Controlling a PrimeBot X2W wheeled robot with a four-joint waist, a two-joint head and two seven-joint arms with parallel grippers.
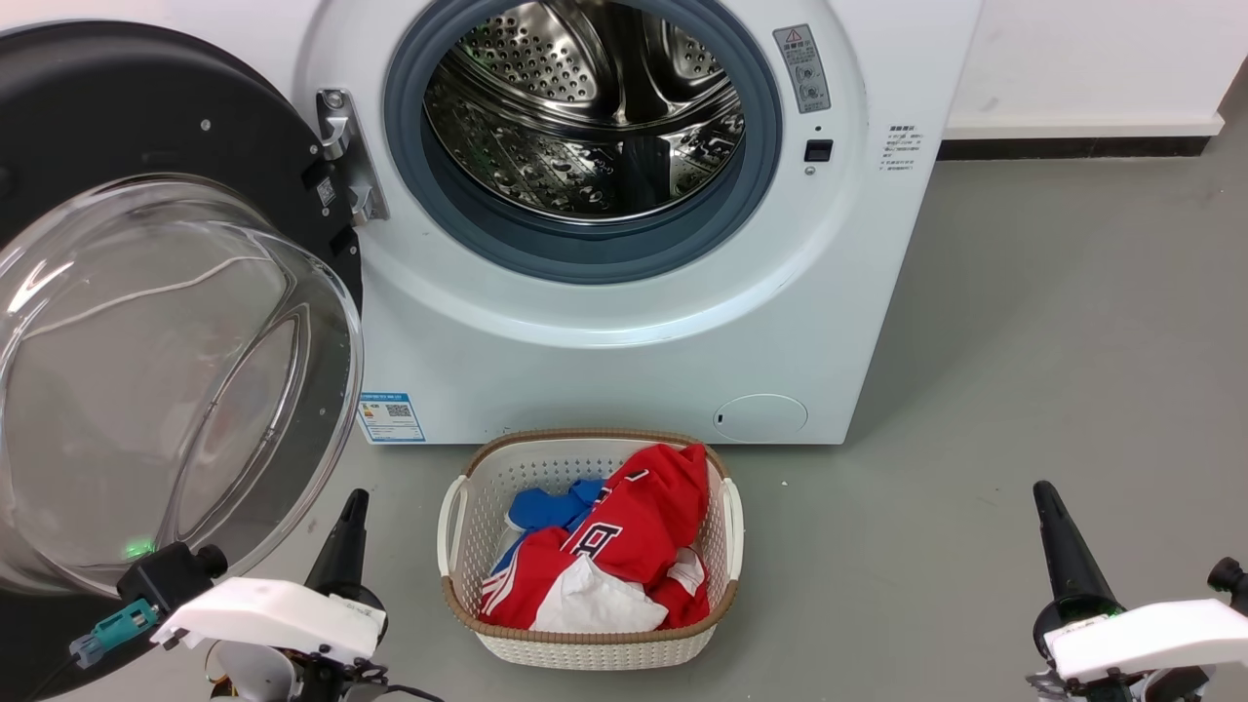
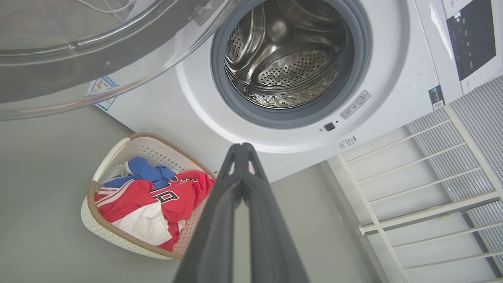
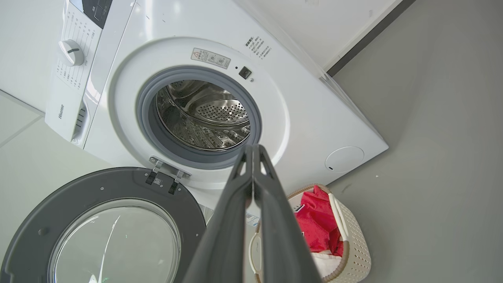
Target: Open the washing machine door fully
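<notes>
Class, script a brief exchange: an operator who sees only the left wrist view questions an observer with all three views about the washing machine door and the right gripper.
Operator: I see only a curve of glass. How far open is the door?
Observer: The washing machine door stands wide on its hinge, well clear of the drum.
Operator: And the right gripper?
Observer: The right gripper is shut, above the grey floor right of the laundry basket, touching nothing.
</notes>
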